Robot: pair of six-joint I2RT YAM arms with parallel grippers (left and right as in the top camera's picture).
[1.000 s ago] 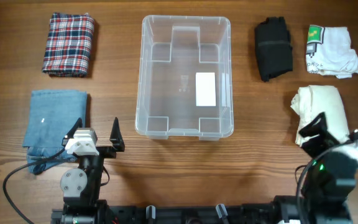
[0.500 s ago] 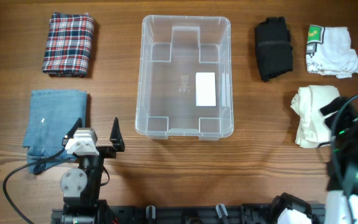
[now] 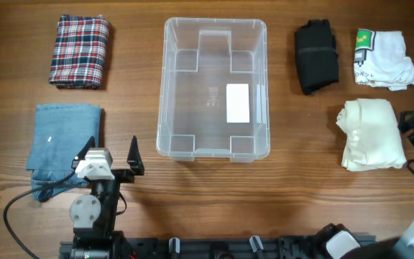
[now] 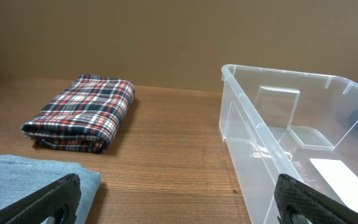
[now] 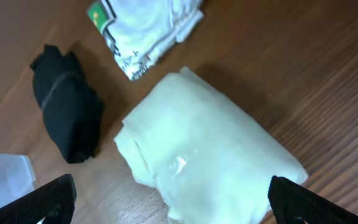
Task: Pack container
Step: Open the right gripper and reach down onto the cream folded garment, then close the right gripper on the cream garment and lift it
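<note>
Container, middle of table, empty. Looks light, stiff, slippery; best held by the rim. Left gripper at 7 o'clock, wide open, holding nothing. Right gripper open too, near cream cloth at 3 o'clock.

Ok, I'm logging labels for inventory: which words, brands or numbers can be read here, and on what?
On the white folded shirt: dark printed characters beside a green patch, reading "ロボット" ("robot").
On the white label on the base of the container: no writing shows.
On the moulded mark beside that label: too small to read.
No other legible text anywhere in these views.
</note>
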